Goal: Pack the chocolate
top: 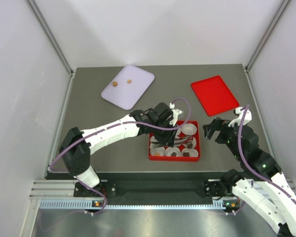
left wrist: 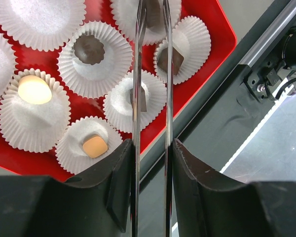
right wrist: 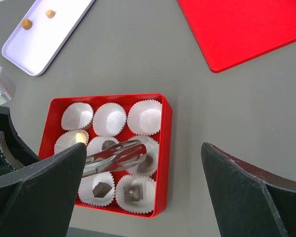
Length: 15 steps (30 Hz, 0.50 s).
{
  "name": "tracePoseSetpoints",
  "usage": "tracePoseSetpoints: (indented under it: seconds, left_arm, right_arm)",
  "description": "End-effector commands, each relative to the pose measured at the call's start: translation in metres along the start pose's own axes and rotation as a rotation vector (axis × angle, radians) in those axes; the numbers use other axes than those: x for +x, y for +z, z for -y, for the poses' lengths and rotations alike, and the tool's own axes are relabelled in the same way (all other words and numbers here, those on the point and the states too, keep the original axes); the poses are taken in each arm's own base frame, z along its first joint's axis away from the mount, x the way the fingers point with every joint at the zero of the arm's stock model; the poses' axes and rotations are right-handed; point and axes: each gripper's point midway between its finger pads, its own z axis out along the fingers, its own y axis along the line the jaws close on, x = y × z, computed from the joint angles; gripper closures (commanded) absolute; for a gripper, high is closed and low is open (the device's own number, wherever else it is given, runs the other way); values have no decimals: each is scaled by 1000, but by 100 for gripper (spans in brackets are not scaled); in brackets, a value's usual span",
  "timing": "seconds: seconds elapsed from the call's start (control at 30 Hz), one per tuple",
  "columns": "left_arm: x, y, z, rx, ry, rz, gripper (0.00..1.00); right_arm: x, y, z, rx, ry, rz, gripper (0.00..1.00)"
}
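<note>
We are seeing most of the chocolate [right wrist: 102, 189] sitting in the white paper cups [right wrist: 110, 119] of the red box [right wrist: 166, 148], with dark pieces in the near and middle cups and tan ones along the left side. Two more caramel pieces [top: 115, 83] are lying on the lavender tray [top: 138, 74], well apart from the box. The left gripper [left wrist: 150, 153] is clamping the thin metal tongs [left wrist: 137, 74], and their tips are hanging over a cup with a dark piece. We cannot tell whether they are touching it. The right gripper [top: 214, 129] is hovering just right of the box, jaws spread wide and holding nothing. The flat red lid [top: 214, 95] is lying beyond it.
</note>
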Motion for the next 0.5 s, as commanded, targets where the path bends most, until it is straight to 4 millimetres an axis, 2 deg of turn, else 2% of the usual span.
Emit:
tracePoseSetpoints:
  seconds: [0.0, 0.27, 0.37, 0.4, 0.47]
  left_arm:
    - [-15, -2, 8, 25, 26, 64, 59]
    - [-27, -10, 7, -7, 32, 101, 60]
    - [-48, -27, 5, -64, 46, 168, 60]
    - [-58, -34, -1, -116, 50, 205, 60]
    - [-78, -53, 0, -154, 67, 263, 60]
  right_arm:
    - [-7, -3, 3, 13, 8, 25, 0]
    - [-9, -4, 3, 11, 12, 31, 0]
    - [-10, -4, 2, 9, 14, 32, 0]
    - [-10, -5, 2, 8, 14, 34, 0]
    - [-9, -5, 1, 4, 10, 32, 0]
